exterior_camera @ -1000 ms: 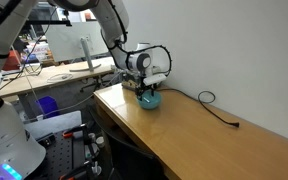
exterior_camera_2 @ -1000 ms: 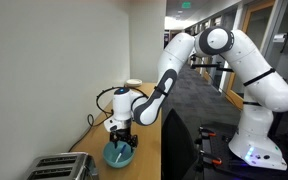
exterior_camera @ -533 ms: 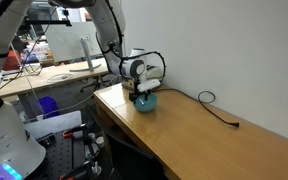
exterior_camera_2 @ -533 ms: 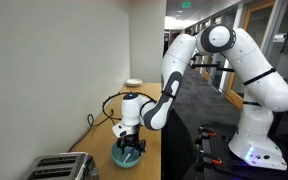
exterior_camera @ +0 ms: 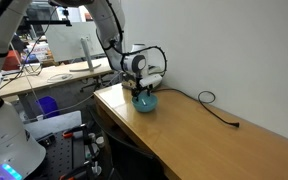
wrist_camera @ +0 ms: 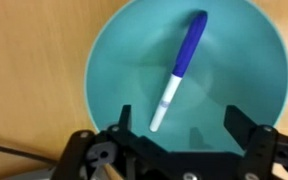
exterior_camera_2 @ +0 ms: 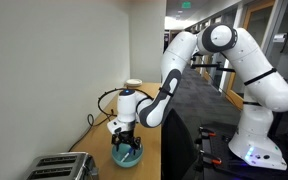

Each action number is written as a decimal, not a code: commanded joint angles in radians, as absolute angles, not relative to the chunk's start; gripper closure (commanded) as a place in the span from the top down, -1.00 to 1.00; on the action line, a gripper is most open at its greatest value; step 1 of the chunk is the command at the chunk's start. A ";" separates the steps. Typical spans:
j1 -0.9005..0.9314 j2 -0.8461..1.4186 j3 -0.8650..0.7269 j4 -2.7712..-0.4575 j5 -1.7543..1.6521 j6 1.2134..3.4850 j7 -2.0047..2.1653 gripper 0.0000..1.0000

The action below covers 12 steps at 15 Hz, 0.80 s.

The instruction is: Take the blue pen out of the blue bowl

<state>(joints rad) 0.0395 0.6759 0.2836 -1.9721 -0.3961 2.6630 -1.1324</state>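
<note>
The blue pen [wrist_camera: 179, 72], blue at one end and white at the other, lies slanted inside the teal-blue bowl [wrist_camera: 114, 50]. The bowl stands on the wooden table in both exterior views [exterior_camera: 146, 103] [exterior_camera_2: 127, 156]. My gripper [wrist_camera: 180, 117] hangs just above the bowl, open and empty, its two dark fingers straddling the pen's white end without touching it. In both exterior views the gripper [exterior_camera: 141, 93] [exterior_camera_2: 127, 143] sits right over the bowl.
A black cable [exterior_camera: 209, 100] runs along the wooden table [exterior_camera: 214, 140] by the white wall. A silver toaster [exterior_camera_2: 62, 168] stands close to the bowl. The table edge [exterior_camera: 109, 108] is just beside the bowl.
The gripper shifted slightly sideways over the bowl and back, staying low above it. The pen stays in the bowl.
</note>
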 commanded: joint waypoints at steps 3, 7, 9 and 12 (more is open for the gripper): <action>0.061 0.745 0.262 -1.840 -0.367 2.564 -1.129 1.00; 0.056 0.799 0.262 -1.775 -0.341 2.532 -1.121 1.00; 0.051 0.809 0.261 -1.779 -0.332 2.544 -1.113 1.00; 0.053 0.819 0.249 -1.791 -0.332 2.563 -1.101 1.00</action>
